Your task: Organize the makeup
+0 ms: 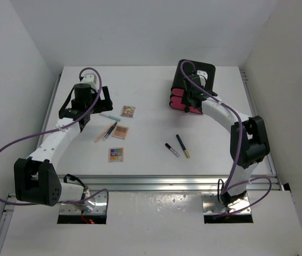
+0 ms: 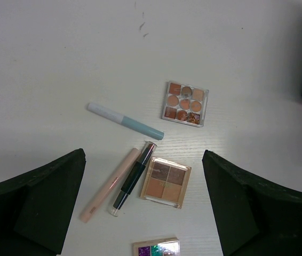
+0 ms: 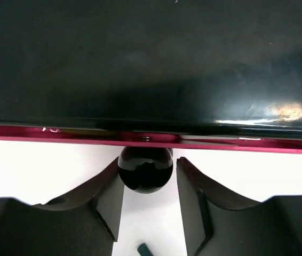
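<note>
The makeup lies loose on the white table. In the left wrist view I see a pale blue stick (image 2: 125, 121), a nine-pan palette (image 2: 186, 103), a tan four-pan palette (image 2: 166, 182), a black stick (image 2: 134, 177), a peach stick (image 2: 110, 185) and a glitter palette (image 2: 156, 248). My left gripper (image 2: 143, 160) hangs wide open and empty above them, also shown from above (image 1: 79, 118). Two black tipped sticks (image 1: 177, 148) lie mid-table. My right gripper (image 3: 146, 162) is at the black box (image 1: 191, 88), jaws close around a drawer's round black knob (image 3: 145, 169), with a thin gap on the right side.
The pink drawer edge (image 3: 151, 140) stands slightly out from the box front. A dark stick end (image 3: 143, 249) shows on the table under the right gripper. White walls enclose the table on the left, right and back. A metal rail (image 1: 161, 184) runs along the near edge.
</note>
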Available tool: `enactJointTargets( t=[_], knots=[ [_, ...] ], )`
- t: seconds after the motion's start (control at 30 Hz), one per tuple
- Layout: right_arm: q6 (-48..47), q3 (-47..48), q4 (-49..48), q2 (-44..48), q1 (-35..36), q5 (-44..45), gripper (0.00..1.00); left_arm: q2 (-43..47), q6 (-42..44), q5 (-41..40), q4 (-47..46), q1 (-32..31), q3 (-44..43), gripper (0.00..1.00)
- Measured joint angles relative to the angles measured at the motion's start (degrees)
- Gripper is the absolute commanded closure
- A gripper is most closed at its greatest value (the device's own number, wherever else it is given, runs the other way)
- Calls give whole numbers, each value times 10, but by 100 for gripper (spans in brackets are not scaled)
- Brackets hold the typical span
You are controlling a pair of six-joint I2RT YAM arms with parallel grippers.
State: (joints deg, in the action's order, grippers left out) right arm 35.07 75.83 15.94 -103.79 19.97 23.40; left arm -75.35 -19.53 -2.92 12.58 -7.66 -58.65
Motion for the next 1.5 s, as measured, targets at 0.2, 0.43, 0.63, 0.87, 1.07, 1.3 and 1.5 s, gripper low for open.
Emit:
enactJointTargets(
  t=[0.2,0.43,0.63,0.87,1.07,1.3,1.5],
  knots=[
    [-10,2,-1,0,0,10,46,0,0,2,0,0,0,3],
    [-19,17,-5,0,0,18,44,0,0,2,0,0,0,3],
    [-26,24,-6,-4,0,23,43,0,0,2,0,0,0,3],
    [-43,31,-9,-19,2,40,43,0,0,2,0,0,0,3],
    [-45,31,-7,-23,3,39,42,0,0,2,0,0,0,3],
    [-22,-26,-13,3,20,51,42,0,0,4,0,0,0,3],
    [-11,-26,-9,0,27,65,43,0,0,6,0,0,0,3]
  ],
)
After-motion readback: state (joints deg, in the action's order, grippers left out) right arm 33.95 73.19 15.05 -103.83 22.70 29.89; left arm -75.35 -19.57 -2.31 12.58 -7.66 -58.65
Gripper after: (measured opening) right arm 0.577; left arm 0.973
